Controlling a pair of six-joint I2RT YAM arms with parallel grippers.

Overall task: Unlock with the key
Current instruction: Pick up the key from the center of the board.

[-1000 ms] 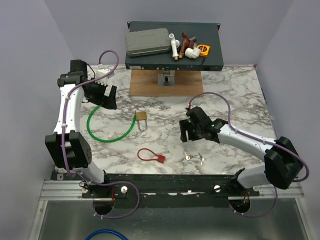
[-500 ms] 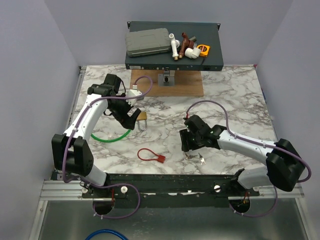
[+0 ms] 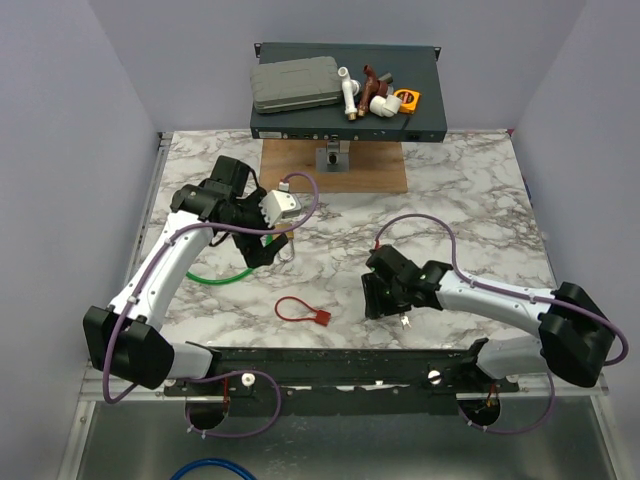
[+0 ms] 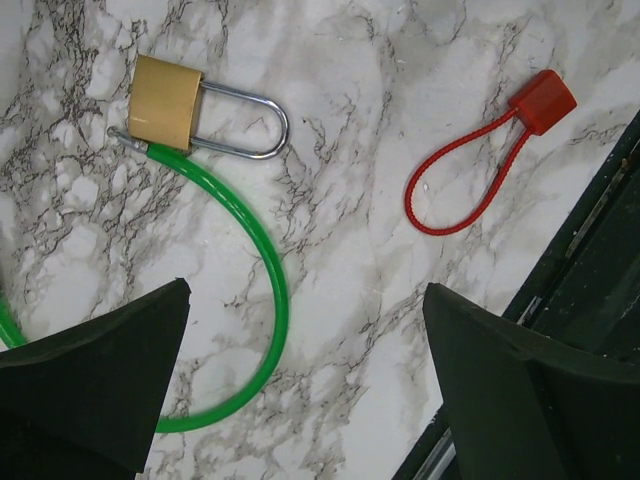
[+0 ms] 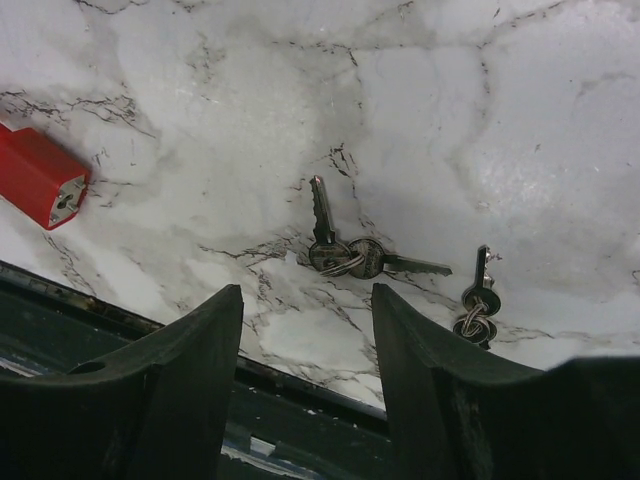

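Two ringed keys [image 5: 345, 252] lie flat just ahead of the right end effector [image 5: 305, 300], part open and empty: light, slick, likely best pinched by the bow. The padlock [image 4: 165, 102] sits beyond the left end effector [image 4: 305, 292], spread wide, empty.

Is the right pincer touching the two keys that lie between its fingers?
Apart. The right wrist view shows it: the keys lie just ahead of the right pincer, and bare table shows between them and both fingers.

White links [image 3: 160, 268], black joints [image 3: 575, 340], purple cables [image 3: 418, 216], black wedge-shaped tool fingers [image 5: 170, 390].
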